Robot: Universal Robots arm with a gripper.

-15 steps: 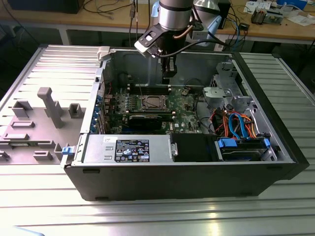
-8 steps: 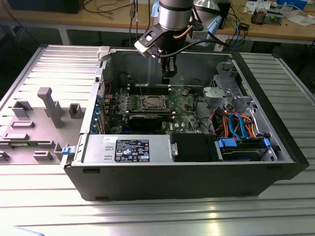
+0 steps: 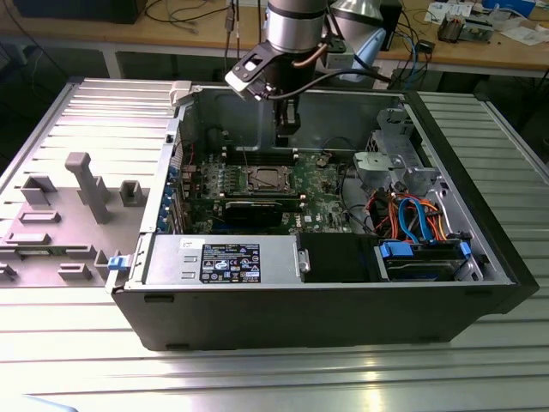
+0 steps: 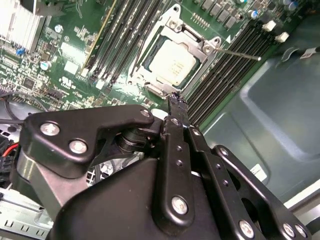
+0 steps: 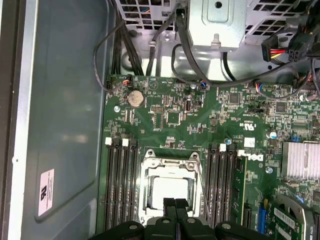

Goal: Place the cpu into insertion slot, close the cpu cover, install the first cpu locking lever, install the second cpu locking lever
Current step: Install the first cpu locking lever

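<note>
Gripper (image 5: pixel 175 201) hovers over cpu (image 5: pixel 169 189) lying flat, face-up, beneath cpu cover (image 5: pixel 170 162).

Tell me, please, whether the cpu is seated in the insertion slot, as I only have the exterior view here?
Observer: Yes. In both wrist views the cpu lies flat and seated, with its metal top facing up.
Operator: Thank you. Is the cpu cover down over it?
Observer: The cpu cover lies closed around it, and its window frames the chip.
Operator: And how does the end effector stand?
Observer: The end effector is shut with nothing in it, and its tips are in the air above the cover. They do not touch it.
</note>
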